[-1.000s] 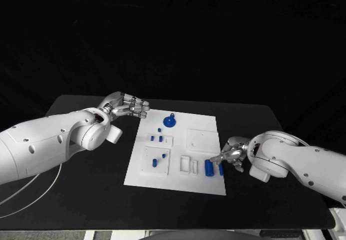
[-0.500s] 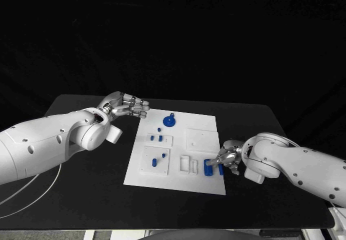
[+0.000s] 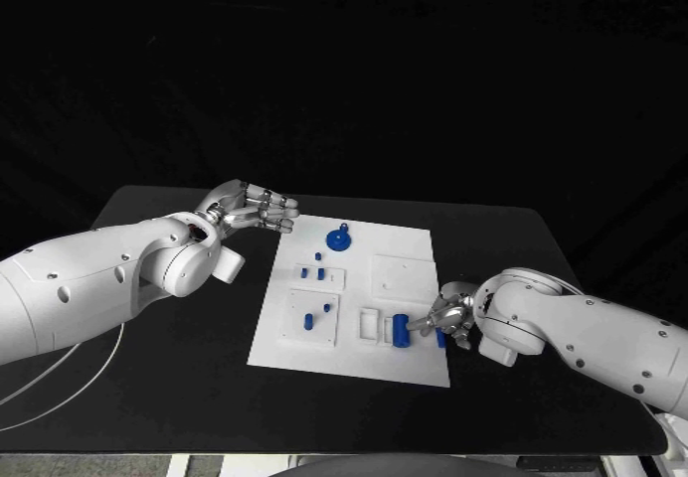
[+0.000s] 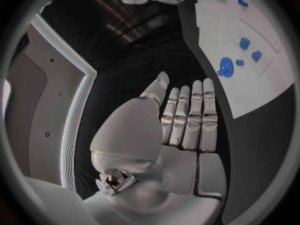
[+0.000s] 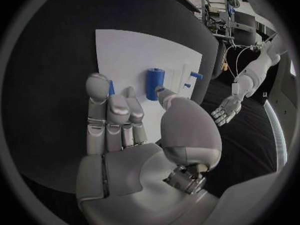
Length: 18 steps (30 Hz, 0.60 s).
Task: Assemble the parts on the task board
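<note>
Black cloth backs a black surface (image 3: 172, 328) on which the white task board (image 3: 416, 363) lies lengthwise away from the robot; the right hand (image 3: 447, 320) hangs low over the board's near right corner, its fingers curled and close together with nothing gripped, its thumb tip touching, or very nearly touching, the long side of a blue cylinder (image 3: 400, 330); that looks like a nudging posture, meant to slide the piece over the plate rather than lift it. The cylinder lies flat on the board just beside the pale slotted fixture (image 3: 370, 326), its long axis running along the board's length, one end toward the robot and the other toward the far edge; a second, slimmer blue part (image 3: 438, 336) lies just beside it, partly behind the fingers. The left hand (image 3: 256, 211) hovers off the board's far left corner, fingers nearly straight, holding nothing, apparently parked clear so the right arm has room; a round blue knob (image 3: 338, 239) and several small blue pegs (image 3: 318, 272) sit further up the board, none under either hand.
</note>
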Available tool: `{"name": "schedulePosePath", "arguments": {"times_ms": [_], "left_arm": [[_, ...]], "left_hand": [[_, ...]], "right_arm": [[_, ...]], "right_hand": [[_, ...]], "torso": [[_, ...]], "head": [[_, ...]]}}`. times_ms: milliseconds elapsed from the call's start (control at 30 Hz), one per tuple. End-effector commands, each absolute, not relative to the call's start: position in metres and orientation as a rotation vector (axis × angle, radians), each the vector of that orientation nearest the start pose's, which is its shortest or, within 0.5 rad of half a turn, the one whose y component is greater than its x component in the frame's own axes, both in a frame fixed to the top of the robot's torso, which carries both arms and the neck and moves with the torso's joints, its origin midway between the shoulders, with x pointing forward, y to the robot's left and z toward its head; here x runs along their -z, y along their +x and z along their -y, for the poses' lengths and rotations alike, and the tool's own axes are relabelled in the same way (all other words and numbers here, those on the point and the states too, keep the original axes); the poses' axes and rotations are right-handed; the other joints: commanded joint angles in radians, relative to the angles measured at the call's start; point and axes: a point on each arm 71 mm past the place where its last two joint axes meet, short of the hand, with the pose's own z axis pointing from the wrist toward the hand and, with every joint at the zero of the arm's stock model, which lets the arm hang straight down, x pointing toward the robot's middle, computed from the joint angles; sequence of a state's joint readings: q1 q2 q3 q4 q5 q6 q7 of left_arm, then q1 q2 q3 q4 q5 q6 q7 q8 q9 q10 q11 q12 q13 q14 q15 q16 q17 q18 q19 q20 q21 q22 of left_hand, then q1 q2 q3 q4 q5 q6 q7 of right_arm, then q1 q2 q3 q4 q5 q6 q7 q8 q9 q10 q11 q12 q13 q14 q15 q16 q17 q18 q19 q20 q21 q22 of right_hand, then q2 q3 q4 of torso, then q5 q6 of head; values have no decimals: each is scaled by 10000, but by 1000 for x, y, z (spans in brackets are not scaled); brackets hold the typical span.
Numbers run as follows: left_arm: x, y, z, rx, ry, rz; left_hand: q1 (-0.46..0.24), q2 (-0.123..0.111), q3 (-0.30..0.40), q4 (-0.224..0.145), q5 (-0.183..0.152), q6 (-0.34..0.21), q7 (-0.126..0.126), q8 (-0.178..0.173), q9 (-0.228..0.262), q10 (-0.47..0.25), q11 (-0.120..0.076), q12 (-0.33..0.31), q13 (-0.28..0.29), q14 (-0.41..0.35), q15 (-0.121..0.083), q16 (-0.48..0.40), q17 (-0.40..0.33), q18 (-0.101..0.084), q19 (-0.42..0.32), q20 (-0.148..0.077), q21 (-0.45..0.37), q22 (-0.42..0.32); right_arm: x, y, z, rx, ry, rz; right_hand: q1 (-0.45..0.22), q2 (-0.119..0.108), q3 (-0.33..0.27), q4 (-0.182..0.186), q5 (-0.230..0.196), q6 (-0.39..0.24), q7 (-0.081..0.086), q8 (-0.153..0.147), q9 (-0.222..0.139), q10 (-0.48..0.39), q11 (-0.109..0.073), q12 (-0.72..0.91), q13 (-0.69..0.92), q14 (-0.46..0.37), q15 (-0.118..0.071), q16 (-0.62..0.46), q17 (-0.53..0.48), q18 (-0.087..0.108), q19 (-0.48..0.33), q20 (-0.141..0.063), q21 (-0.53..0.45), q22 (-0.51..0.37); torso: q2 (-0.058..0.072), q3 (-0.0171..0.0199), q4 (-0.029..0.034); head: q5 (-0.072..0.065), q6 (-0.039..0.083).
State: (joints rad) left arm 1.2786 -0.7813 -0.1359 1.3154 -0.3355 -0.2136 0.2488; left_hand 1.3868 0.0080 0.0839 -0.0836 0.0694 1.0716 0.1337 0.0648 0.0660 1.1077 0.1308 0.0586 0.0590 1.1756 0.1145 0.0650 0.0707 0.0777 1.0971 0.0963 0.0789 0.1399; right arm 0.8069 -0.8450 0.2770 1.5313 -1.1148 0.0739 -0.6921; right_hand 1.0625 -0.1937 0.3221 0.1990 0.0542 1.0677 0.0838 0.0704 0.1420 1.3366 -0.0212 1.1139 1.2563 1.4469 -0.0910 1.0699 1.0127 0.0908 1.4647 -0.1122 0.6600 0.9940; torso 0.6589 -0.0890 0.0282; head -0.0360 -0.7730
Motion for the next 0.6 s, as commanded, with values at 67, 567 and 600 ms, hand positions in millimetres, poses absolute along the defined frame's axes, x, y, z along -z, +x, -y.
{"name": "schedulePosePath", "arguments": {"times_ms": [67, 567, 600], "left_arm": [[189, 524, -231, 12950, -7727, -16548], [189, 524, -232, 12898, -7782, -16646], [189, 524, -232, 12895, -7785, -16649]], "left_hand": [[-92, -22, -42, -2, -45, -43, -6, -7, -4, -45, 18, 10, -2, -43, 18, -5, 17, 9, 2, 43, 14, -9], [-92, -22, -42, -2, -45, -43, -6, -7, -4, -45, 18, 10, -2, -43, 18, -5, 17, 9, 2, 43, 14, -9], [-92, -22, -42, -2, -45, -43, -6, -7, -4, -45, 18, 10, -2, -43, 18, -5, 17, 9, 2, 43, 14, -9]], "right_arm": [[309, 428, 234, -2605, 5392, -24415], [308, 423, 212, -3440, 5290, -24445], [308, 423, 211, -3463, 5258, -24484]], "right_hand": [[-34, -30, -23, 55, -57, 39, 1, -57, -151, -16, 60, -48, -11, -16, 64, -62, 16, 139, 375, 34, -75, 27], [-23, 6, -30, 70, -58, 326, -83, -57, -148, 52, 0, -9, 35, 2, 20, -58, 91, 96, 409, -9, -104, 160], [-14, 15, -42, 63, -58, 335, -86, -57, -148, 56, -4, -4, 40, 2, 18, -60, 94, 93, 408, -11, -109, 165]], "torso": [[0, -11, -8], [9, -10, -11], [9, -13, -13]], "head": [[2, -4], [14, -49], [12, -53]]}}
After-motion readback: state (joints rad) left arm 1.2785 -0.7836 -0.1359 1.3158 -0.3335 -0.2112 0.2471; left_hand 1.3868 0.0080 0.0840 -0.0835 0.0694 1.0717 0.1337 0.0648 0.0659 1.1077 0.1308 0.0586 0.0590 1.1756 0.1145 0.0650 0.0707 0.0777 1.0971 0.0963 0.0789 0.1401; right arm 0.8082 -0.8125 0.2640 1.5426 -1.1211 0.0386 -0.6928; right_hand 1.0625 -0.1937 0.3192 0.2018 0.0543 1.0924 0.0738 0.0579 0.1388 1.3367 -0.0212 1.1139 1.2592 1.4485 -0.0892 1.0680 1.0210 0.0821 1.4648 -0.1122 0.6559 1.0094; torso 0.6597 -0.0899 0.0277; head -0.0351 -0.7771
